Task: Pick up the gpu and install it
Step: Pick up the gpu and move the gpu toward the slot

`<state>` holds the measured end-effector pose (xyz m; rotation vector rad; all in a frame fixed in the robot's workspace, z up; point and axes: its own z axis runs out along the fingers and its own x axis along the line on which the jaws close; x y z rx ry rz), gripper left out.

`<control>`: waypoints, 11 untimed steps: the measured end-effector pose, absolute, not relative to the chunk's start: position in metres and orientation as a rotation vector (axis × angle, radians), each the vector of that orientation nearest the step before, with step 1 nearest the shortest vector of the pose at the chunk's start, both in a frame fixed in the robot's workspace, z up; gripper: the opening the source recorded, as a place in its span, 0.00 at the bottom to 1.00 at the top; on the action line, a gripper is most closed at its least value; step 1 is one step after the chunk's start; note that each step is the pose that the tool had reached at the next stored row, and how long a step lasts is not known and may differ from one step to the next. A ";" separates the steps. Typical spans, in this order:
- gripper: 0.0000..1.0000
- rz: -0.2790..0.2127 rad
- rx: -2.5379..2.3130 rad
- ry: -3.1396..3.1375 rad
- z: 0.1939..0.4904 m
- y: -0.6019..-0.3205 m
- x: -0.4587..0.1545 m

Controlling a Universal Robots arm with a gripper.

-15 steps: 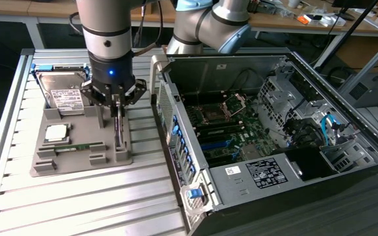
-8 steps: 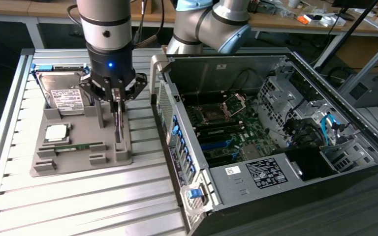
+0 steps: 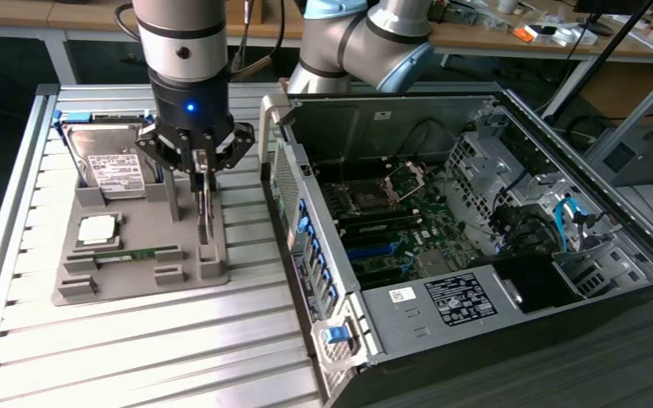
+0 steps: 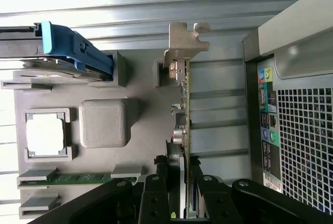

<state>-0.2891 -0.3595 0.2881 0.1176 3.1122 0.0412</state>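
The gpu (image 3: 204,217) hangs on edge above its slot in the grey holder tray (image 3: 133,276), a thin green card with a silver bracket at one end. My gripper (image 3: 200,166) hangs straight above it, fingers down on either side of its top edge. In the wrist view the black fingers (image 4: 156,193) press against both faces of the gpu (image 4: 183,104), so the gripper (image 4: 182,185) is shut on it. The card has been lifted out of the tray (image 4: 140,146). The open computer case (image 3: 440,212) lies on the exterior view's right, motherboard (image 3: 389,246) exposed.
On the tray lie a silver hard drive (image 3: 111,166) in a blue-edged bracket (image 4: 73,47), a square processor (image 3: 98,228) and a narrow green memory stick (image 3: 133,254). The case's rear panel (image 4: 302,104) stands close beside the tray. The slatted metal table (image 3: 133,357) extends toward the front.
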 end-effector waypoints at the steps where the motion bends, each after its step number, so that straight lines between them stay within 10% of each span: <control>1: 0.27 0.041 0.118 3.112 0.289 -0.360 -0.289; 11: 0.27 0.041 0.118 3.112 0.292 -0.360 -0.289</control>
